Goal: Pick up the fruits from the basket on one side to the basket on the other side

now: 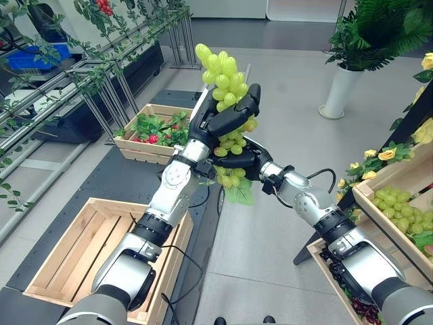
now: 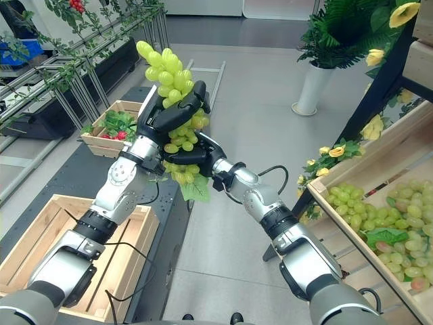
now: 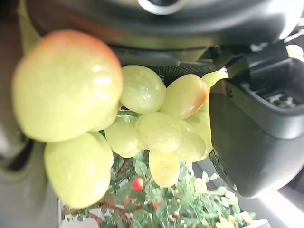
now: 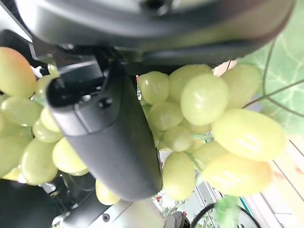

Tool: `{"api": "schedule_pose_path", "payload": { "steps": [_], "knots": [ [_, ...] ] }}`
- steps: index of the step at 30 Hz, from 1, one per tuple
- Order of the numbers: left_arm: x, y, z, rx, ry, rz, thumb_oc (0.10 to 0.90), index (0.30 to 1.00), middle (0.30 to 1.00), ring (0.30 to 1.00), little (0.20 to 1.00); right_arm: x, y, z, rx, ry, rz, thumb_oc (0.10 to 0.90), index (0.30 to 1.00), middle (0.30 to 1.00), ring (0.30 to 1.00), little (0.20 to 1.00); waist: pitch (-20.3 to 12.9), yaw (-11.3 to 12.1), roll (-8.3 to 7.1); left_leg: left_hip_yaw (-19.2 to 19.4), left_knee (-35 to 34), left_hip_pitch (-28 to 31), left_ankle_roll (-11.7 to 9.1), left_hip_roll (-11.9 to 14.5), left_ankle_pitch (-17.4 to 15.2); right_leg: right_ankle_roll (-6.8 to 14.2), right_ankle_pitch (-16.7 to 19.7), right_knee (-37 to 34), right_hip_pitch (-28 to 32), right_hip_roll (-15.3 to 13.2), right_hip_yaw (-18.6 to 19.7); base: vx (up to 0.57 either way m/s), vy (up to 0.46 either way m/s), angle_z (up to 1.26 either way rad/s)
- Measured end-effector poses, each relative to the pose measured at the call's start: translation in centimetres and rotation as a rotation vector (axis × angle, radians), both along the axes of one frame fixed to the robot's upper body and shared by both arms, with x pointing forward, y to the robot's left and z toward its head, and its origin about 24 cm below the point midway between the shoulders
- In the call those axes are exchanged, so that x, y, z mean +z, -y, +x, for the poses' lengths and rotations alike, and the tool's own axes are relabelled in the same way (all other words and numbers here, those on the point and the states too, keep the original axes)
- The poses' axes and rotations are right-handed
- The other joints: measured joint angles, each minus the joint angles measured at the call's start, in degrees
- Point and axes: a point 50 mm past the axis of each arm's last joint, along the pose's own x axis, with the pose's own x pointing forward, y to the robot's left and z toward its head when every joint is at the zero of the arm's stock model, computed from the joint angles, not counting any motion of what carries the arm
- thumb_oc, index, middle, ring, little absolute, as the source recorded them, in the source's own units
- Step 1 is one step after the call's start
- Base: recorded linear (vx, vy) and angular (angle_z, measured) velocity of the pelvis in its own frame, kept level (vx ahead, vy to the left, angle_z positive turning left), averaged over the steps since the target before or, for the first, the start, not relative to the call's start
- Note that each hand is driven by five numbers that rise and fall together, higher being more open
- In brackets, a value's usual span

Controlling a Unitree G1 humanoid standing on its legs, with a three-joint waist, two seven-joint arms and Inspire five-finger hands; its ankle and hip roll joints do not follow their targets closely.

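A bunch of green grapes with a leaf at its lower end is held up in mid-air over the floor, between the two sides. My left hand reaches up from the lower left, and its fingers curl round the middle of the bunch. My right hand comes in from the right and grips the bunch's lower part from beneath. Both wrist views show the grapes pressed close against dark fingers. An empty wooden basket stands at the lower left. A basket with more green grapes stands on the right.
A second wooden crate with greenery and small red fruit lies further back on the left. Metal racks with vines line the left side. A white potted plant stands at the back right, and yellow flowers edge the right shelves.
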Motion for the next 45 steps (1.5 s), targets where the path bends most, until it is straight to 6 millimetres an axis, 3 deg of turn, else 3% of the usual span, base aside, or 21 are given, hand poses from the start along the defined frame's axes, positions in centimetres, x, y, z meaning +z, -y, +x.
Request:
{"api": "schedule_pose_path", "payload": {
  "steps": [13, 16, 20, 24, 27, 40, 45],
  "knots": [
    [-0.7, -1.3, 0.9, 0.128, -0.032, 0.043, 0.800, 0.900, 0.900, 0.900, 0.900, -0.3, 2.0, 0.3, -0.043, 0.006, -0.054, 0.400, 0.300, 0.300, 0.300, 0.300, 0.00, -0.76, 0.00, 0.12, -0.01, 0.01, 0.00, 0.01, 0.00, -0.01, 0.01, 0.01, -0.01, 0.07, 0.09, 0.00, 0.000, 0.00],
    [-2.7, -4.1, 1.5, 0.246, -0.139, 0.097, 0.800, 0.900, 0.900, 0.900, 0.900, 0.4, 4.6, 0.8, -0.113, 0.025, -0.073, 0.400, 0.300, 0.300, 0.300, 0.300, 0.01, -1.50, 0.00, 0.25, -0.01, 0.03, 0.00, 0.04, 0.00, -0.04, 0.03, 0.01, -0.04, 0.12, 0.23, 0.00, 0.000, 0.00],
    [-5.5, -7.5, 0.9, 0.374, -0.252, 0.098, 0.800, 0.900, 0.900, 0.900, 0.900, 0.6, 8.2, 1.3, -0.216, 0.034, -0.134, 0.400, 0.300, 0.300, 0.300, 0.300, 0.01, -2.54, -0.01, 0.46, -0.03, 0.03, -0.01, 0.05, -0.01, -0.04, 0.04, 0.01, -0.11, 0.09, 0.52, 0.00, 0.008, -0.02],
    [-7.3, -8.8, 0.4, 0.418, -0.320, 0.111, 0.800, 0.900, 0.900, 0.900, 0.900, 0.4, 11.6, 1.4, -0.310, 0.025, -0.193, 0.400, 0.300, 0.300, 0.300, 0.300, 0.03, -2.77, -0.04, 0.72, -0.05, 0.08, -0.02, 0.12, -0.02, 0.00, 0.10, 0.01, -0.15, 0.15, 1.40, 0.00, 0.010, -0.03],
    [-7.6, -8.9, 0.3, 0.412, -0.328, 0.116, 0.800, 0.900, 0.900, 0.900, 0.900, 0.1, 12.8, 1.4, -0.348, 0.008, -0.202, 0.400, 0.300, 0.300, 0.300, 0.300, 0.07, -3.09, -0.11, 1.05, -0.05, 0.18, -0.02, 0.18, -0.02, -0.03, 0.25, 0.01, -0.15, 0.35, 1.69, 0.00, 0.011, -0.05],
    [-8.3, -8.9, -0.1, 0.389, -0.347, 0.122, 0.800, 0.900, 0.900, 0.900, 0.900, -1.1, 14.9, 0.6, -0.396, 0.000, -0.306, 0.400, 0.300, 0.300, 0.300, 0.300, 0.39, -4.13, -0.71, 2.07, -0.08, 0.47, -0.02, 0.26, -0.09, -0.01, 0.55, 0.00, -0.39, 0.52, 3.07, 0.00, 0.010, -0.04],
    [-12.4, -10.4, -2.6, 0.451, -0.480, 0.048, 0.800, 0.900, 0.900, 0.900, 0.900, -0.3, 14.7, -0.4, -0.350, 0.117, -0.479, 0.400, 0.300, 0.300, 0.300, 0.300, 1.02, -4.69, -1.75, 3.17, -0.09, 0.42, -0.03, 0.33, -0.33, 0.01, 0.70, 0.01, -0.90, 0.72, 4.56, 0.01, 0.042, -0.10]
  ]
}}
